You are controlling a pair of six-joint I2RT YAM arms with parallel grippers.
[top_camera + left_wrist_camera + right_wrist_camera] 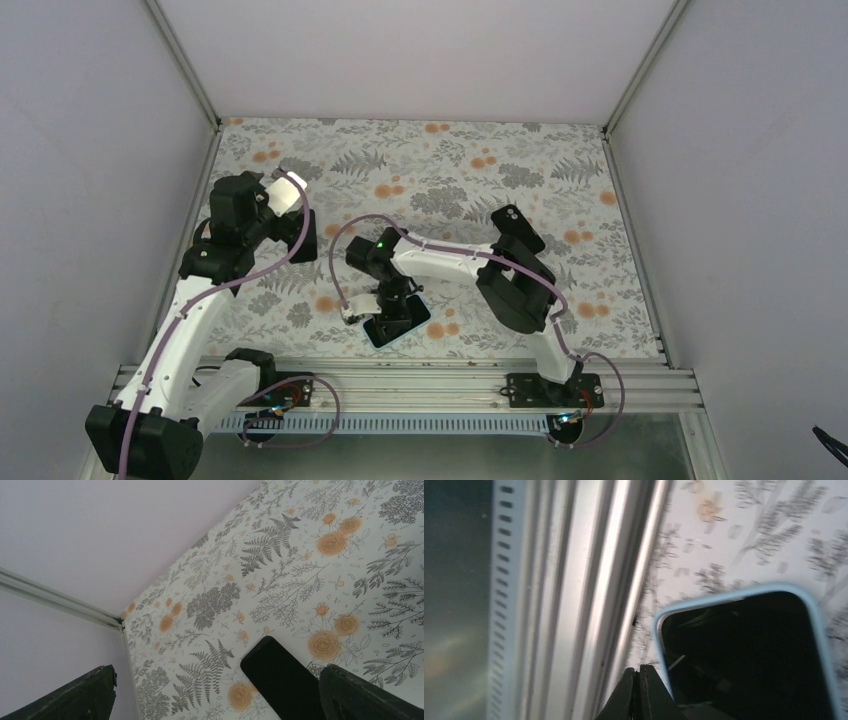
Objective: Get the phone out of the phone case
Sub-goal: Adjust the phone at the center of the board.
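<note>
While the phone (pixel 398 322) lies by the table's (pixel 450 160) near edge under the right gripper (pixel 385 303), nothing looks separated. From the left wrist, the left gripper (pixel 216 675) gapes wide, empty. From the right wrist, the fingertips are pinched together at the phone case (pixel 657 635) rim, with the phone seated inside. The whole extraction seems left to do.

The phone (pixel 399 321) lies flat and face up on the table (pixel 480 180), close to the front rail (pixel 440 378) and turned askew to it. Its screen is black and unlit. It sits inside the phone case (pixel 729 596), whose pale blue rim hugs the rounded corners and edges that show.
</note>
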